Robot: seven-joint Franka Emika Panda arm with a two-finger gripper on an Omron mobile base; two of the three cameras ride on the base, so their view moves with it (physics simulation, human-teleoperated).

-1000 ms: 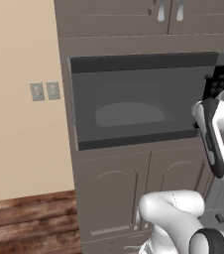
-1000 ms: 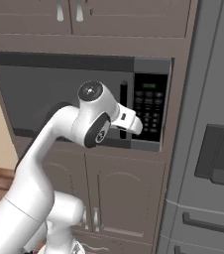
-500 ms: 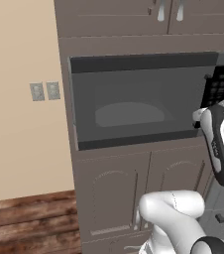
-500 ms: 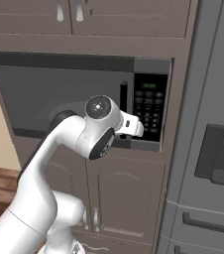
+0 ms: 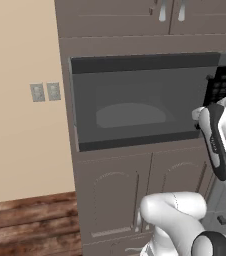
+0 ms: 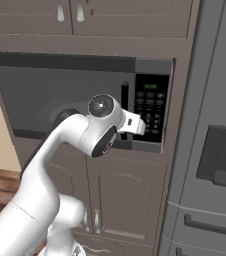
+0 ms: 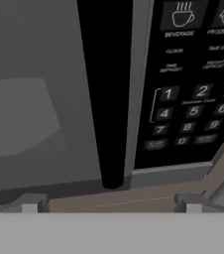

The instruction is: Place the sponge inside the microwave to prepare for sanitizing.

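Nearest to the camera on the hand, the gripper (image 7: 111, 202) has its 2 fingertips (image 7: 30, 203) rising far apart at the bottom of that view; the jaws stand wide and hold nothing. Between them and just beyond hangs the lower end of the door handle (image 7: 106, 94), a black upright bar on the right edge of the microwave (image 5: 135, 102) door. The handle lines up roughly midway between the 2 tips but is not yet enclosed by them; they sit a little below and short of it. I cannot tell whether anything touches.

Right of the handle is the keypad (image 7: 188, 89), with its number buttons and preset icons. In the right base view the hand (image 6: 130, 122) reaches up to the seam between door and keypad, at the lower right corner of the door.

Farther back, through the dark glass, the pale round turntable (image 5: 130, 114) is dimly visible inside. The door (image 6: 60, 97) looks fully closed, flush with the cabinet front.

Beyond and around the microwave are the lower cabinet doors (image 5: 135, 195), the upper cabinets (image 6: 90, 17), a tall grey fridge (image 6: 212, 150) to the right, and wall switches (image 5: 45, 91) on the beige wall to the left.

As for progress, I judge the task barely begun: the door is still to be pulled open, and the sponge must then be fetched and set on the turntable. The sponge's whereabouts cannot be told from these pictures.
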